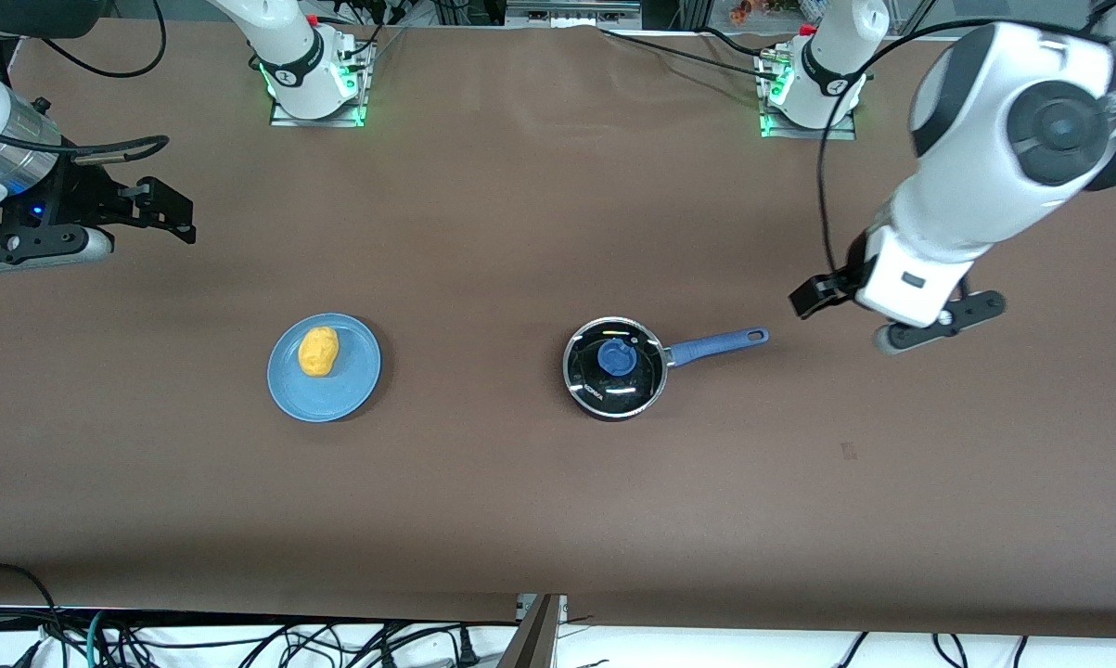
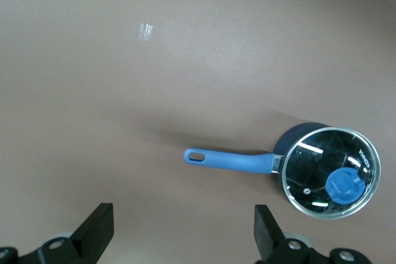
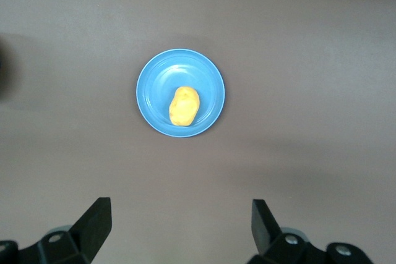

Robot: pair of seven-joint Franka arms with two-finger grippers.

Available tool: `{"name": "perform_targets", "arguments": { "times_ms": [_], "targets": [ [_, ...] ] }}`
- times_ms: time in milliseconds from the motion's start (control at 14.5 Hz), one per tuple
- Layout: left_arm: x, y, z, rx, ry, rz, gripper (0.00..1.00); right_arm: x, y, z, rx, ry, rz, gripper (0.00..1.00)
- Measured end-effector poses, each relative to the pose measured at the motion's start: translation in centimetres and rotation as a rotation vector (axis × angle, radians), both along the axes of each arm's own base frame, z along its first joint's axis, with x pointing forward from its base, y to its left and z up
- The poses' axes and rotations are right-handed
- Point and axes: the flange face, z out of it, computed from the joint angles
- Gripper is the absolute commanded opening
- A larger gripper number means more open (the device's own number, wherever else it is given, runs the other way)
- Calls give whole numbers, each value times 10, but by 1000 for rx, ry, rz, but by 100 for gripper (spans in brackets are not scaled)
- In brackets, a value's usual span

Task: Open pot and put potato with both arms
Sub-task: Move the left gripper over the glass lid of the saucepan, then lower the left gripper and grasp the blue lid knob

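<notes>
The black pot [image 1: 613, 368] stands on the table with its glass lid and blue knob [image 1: 617, 356] on it. Its blue handle [image 1: 715, 345] points toward the left arm's end. The yellow-orange potato [image 1: 317, 351] lies on a light-blue plate [image 1: 344, 390] toward the right arm's end. My left gripper [image 1: 891, 320] hangs open and empty over bare table past the handle's tip. The left wrist view shows the left gripper [image 2: 184, 233] apart from the pot [image 2: 330, 172]. My right gripper [image 1: 163, 211] is open and empty at the right arm's end. In the right wrist view, the right gripper [image 3: 180, 230] is apart from the potato [image 3: 184, 106].
Brown cloth covers the table. The two arm bases [image 1: 312, 74] [image 1: 813, 83] stand at the edge farthest from the front camera. Cables lie along the nearest edge [image 1: 242, 640].
</notes>
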Motion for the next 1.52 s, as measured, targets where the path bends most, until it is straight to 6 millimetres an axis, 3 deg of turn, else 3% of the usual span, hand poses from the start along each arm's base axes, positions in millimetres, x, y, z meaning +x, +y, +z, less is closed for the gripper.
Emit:
{"name": "perform_targets", "arguments": {
  "times_ms": [484, 1037, 1244, 1521],
  "targets": [
    [25, -76, -49, -16, -16, 229, 100, 0, -1, 0, 0, 0, -2, 100],
    [22, -159, -120, -11, -75, 485, 100, 0, -1, 0, 0, 0, -3, 100],
    [18, -181, -139, -34, -87, 544, 100, 0, -2, 0, 0, 0, -3, 100],
    [20, -196, -165, -58, -107, 595, 100, 0, -4, 0, -1, 3, -6, 100]
  ]
}}
